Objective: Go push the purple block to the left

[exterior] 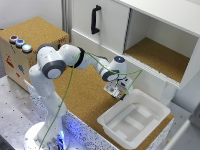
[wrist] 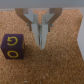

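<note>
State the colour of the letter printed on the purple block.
Yellow, on the purple block; clearest in the wrist view.

cork table, white tray, purple block

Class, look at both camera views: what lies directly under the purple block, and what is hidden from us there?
The purple block sits on the brown cork surface, beside the shut gripper. Its yellow-marked faces show; its underside is covered. In the exterior view the arm hides the block.

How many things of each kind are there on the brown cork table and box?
Purple block: 1
White tray: 1
Round buttons on the cork box: 3
Total: 5
</note>
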You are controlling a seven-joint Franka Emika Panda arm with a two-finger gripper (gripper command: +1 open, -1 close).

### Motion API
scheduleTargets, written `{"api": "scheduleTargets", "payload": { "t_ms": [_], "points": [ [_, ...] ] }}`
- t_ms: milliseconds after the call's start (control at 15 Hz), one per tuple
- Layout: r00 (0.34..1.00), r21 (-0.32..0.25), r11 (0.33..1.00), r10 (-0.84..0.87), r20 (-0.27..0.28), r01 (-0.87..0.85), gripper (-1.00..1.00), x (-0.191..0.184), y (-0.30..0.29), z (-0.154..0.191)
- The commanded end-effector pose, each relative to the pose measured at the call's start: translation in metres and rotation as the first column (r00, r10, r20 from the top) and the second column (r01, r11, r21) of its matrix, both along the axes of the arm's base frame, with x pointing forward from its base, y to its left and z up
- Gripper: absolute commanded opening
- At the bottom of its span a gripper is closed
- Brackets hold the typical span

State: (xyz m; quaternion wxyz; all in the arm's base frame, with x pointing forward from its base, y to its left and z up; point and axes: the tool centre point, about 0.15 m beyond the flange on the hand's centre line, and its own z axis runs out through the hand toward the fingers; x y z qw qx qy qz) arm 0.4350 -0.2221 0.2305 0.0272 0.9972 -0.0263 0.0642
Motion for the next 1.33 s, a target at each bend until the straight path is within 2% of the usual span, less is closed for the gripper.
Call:
{"api": "scheduleTargets", "payload": {
  "t_ms": [0,400,733,933,1267],
  "points": [
    [0.998,0.047,0.999,-0.006,-0.066,0.009,-1.0,0.012,0.002,-0.02],
    [0.996,0.05,0.999,0.011,-0.083,-0.007,-1.0,0.012,0.033,-0.023],
    [0.998,0.053,0.999,-0.002,-0.07,0.006,-1.0,0.022,0.059,-0.02],
    [0.995,0.045,0.999,-0.006,-0.095,0.011,-1.0,0.017,0.073,-0.025],
    [0.997,0.051,0.998,-0.03,-0.071,0.034,-1.0,0.025,0.1,-0.016]
  ]
}}
